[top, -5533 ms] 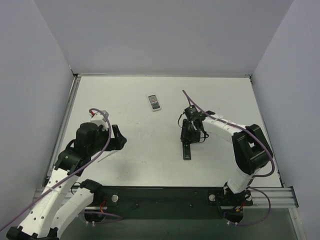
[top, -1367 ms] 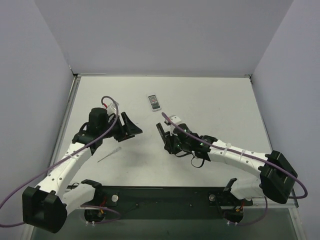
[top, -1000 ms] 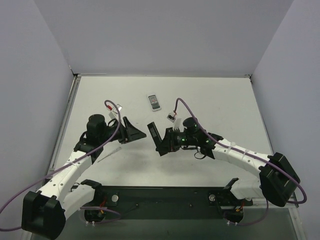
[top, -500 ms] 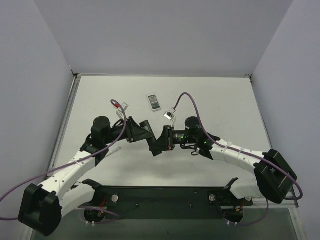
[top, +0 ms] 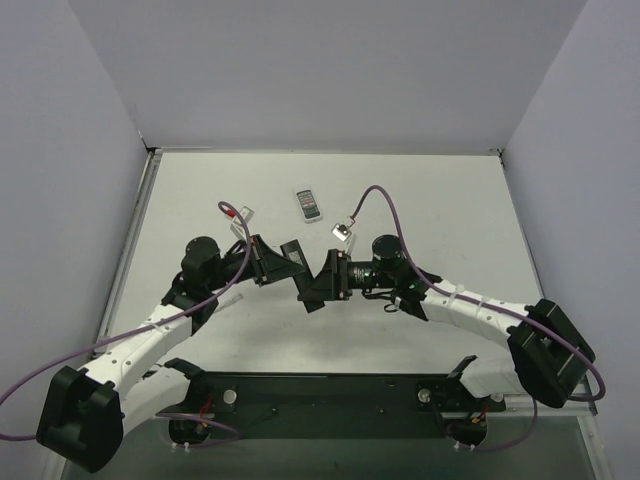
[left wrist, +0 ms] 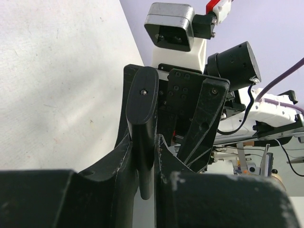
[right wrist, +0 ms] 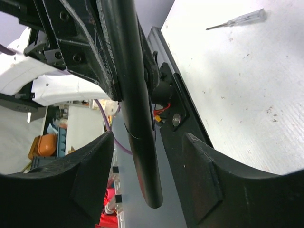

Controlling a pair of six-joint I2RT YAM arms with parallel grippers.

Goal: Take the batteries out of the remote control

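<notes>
The black remote control (left wrist: pixel 144 114) hangs in the air above the table's middle, between both grippers (top: pixel 304 284). My left gripper (left wrist: pixel 145 164) is shut on its lower part, with the fingers pressed against both sides. In the right wrist view the remote control (right wrist: pixel 135 104) passes between the fingers of my right gripper (right wrist: pixel 148 161), which stands open with gaps on both sides. In the top view the left gripper (top: pixel 290 262) and the right gripper (top: pixel 320 282) face each other tip to tip. The batteries are hidden.
A short white remote (top: pixel 309 205) lies on the table behind the grippers. A thin pen-like tool (right wrist: pixel 236 20) lies on the white table near the left arm. Grey walls close off the table at the back and both sides.
The left gripper has closed on the remote that the right gripper carried over. The right gripper has opened and let go of it.
</notes>
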